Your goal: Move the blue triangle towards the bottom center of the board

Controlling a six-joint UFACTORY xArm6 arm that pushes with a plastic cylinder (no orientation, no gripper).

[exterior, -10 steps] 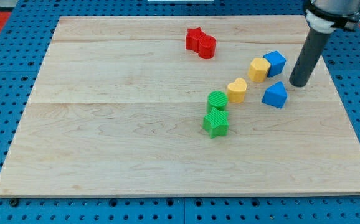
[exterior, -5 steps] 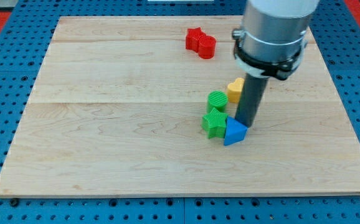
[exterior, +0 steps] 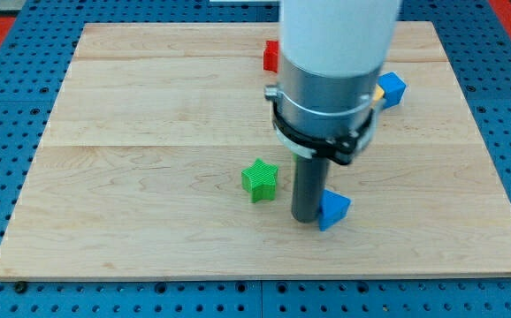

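The blue triangle (exterior: 333, 209) lies on the wooden board (exterior: 149, 159) near the view's bottom, a little right of centre. My tip (exterior: 305, 216) rests on the board right against the triangle's left side. The arm's wide grey and white body rises above the rod and hides the middle of the board behind it.
A green star (exterior: 260, 179) lies left of my tip. A blue cube (exterior: 392, 88) sits at the view's upper right, with a sliver of a yellow block (exterior: 377, 92) at its left. A red block (exterior: 271, 56) peeks out at the top, mostly hidden by the arm.
My tip has moved down and to the left, carrying the blue triangle lower. The green star has been shoved left. The arm now hides the green round block and yellow heart.
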